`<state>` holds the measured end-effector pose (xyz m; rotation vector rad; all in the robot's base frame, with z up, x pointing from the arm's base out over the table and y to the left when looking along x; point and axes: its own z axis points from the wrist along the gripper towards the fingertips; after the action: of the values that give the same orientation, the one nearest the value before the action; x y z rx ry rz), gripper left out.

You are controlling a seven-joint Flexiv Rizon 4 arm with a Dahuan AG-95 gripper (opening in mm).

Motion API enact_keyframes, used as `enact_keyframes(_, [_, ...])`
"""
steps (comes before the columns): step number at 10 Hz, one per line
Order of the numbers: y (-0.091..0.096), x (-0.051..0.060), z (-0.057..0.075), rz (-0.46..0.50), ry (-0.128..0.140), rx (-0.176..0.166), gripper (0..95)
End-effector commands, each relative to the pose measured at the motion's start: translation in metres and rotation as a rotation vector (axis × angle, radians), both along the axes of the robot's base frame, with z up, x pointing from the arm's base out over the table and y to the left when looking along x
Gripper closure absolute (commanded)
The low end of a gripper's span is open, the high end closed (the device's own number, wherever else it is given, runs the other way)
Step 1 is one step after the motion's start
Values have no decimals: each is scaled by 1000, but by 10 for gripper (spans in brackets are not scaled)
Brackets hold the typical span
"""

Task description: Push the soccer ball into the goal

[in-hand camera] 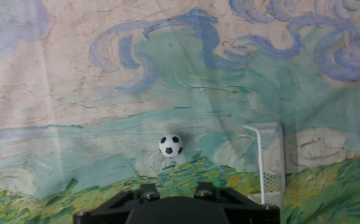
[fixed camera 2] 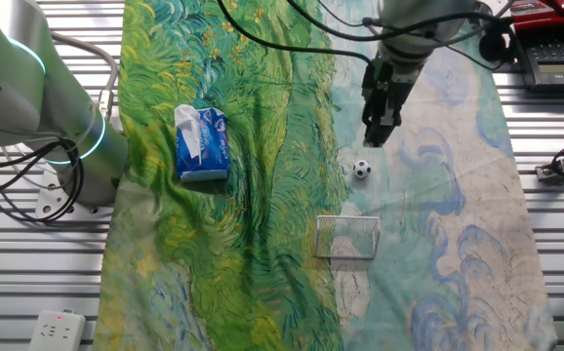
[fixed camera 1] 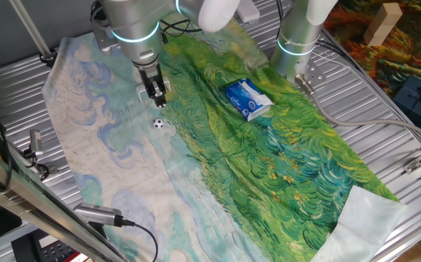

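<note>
**Pincer poised behind the ball, goal waiting to one side**

The soccer ball [fixed camera 2: 361, 169] sits free on the painted cloth [fixed camera 2: 262, 117] that covers the worktop [fixed camera 1: 385, 138], on the pale blue-and-cream part of the print. The pincer [fixed camera 2: 375, 136] hangs well above and behind it, apart from it, with nothing between its fingers. In both fixed views the fingertips are small and dark, but the pincer is partly open, not clenched.

The goal [fixed camera 2: 347, 237] stands to one side of the ball, near it but not touching. The three are not in one line for a straight stroke to roll the ball in; in the hand view the goal [in-hand camera: 266, 158] lies off to the right of the ball [in-hand camera: 171, 145], so the push probably needs some sideways aim.

The blue packet [fixed camera 1: 247, 98] lies well apart on the green part of the cloth, out of the way.

In the first fixed view the goal can be made out only faintly behind the pincer. Its netting is faint in the other fixed view, and its lower end is cut off in the hand view.
</note>
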<state>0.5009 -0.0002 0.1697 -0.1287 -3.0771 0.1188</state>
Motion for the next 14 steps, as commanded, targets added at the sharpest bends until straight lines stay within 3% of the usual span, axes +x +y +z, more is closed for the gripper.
enact_keyframes(1, [0,-1,0,2,4,3,950])
enact_keyframes(9, [0,-1,0,-13,1,11,950])
enact_keyframes(12, [0,-1,0,-30,-24,23,950])
enact_keyframes(14, [0,-1,0,-62,-68,81,950])
